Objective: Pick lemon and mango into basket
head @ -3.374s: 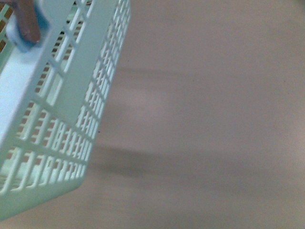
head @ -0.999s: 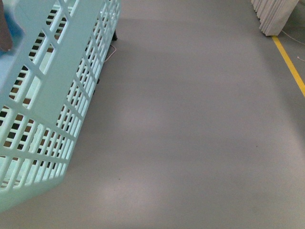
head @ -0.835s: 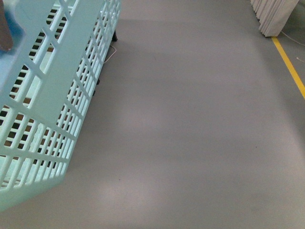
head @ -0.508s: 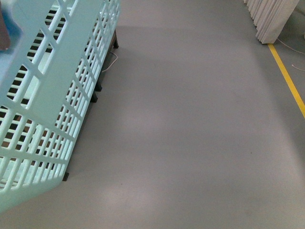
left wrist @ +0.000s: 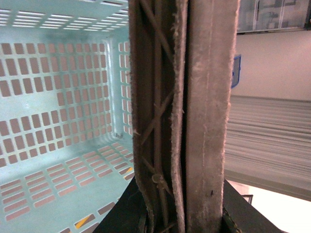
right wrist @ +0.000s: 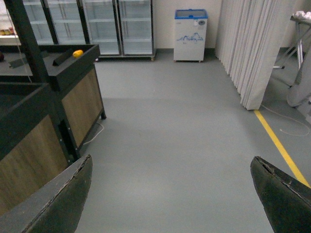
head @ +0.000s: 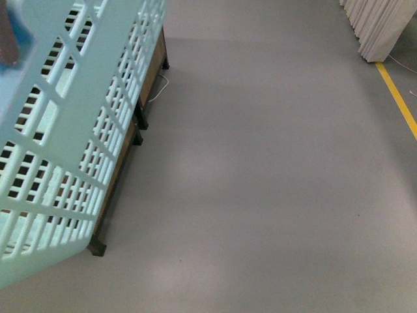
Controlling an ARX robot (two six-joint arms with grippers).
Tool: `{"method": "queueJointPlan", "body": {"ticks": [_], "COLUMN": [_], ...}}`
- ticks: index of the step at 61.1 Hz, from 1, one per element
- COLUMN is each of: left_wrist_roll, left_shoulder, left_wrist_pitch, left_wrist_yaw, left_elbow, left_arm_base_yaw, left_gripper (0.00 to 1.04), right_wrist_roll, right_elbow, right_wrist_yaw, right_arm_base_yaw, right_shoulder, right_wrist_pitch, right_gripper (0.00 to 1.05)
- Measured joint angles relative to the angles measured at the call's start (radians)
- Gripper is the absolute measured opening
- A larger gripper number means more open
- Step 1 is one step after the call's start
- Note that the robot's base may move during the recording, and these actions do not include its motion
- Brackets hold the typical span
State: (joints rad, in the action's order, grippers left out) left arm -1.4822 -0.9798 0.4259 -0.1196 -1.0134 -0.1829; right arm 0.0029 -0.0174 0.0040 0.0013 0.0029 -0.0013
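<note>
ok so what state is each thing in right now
basket: held up, tilted, nothing in the part shown
left gripper: shut on the basket handles
right gripper: open, empty
yellow fruit: lying on the display stand, untouched
fridge doors: shut
small freezer: lid down

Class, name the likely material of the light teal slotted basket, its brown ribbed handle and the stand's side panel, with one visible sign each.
Light teal slotted basket: moulded plastic, smooth, evenly slotted walls. Brown ribbed handle: probably plastic too, matt, moulded cross-ribs. Stand's side panel: wood or wood-look laminate, streaky tan grain; which, I cannot tell.
</note>
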Motion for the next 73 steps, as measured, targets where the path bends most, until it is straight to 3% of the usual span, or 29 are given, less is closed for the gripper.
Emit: {"method": "queueJointPlan", "body": {"ticks": [73], "left_wrist_roll": [0.000], "left_shoulder": [-0.002], "left_wrist_pitch": [0.000], "left_wrist_yaw": [0.011], "left_elbow": [0.000], "left_arm_base_yaw": [0.000], "left_gripper": [0.19], "right_wrist_roll": [0.000], "right_elbow": [0.000], "right_wrist_yaw": [-0.004], "right_arm_base_yaw": [0.000], "right_shoulder": [0.000], "right_wrist_pitch": [0.000], "right_gripper": [0.96]}}
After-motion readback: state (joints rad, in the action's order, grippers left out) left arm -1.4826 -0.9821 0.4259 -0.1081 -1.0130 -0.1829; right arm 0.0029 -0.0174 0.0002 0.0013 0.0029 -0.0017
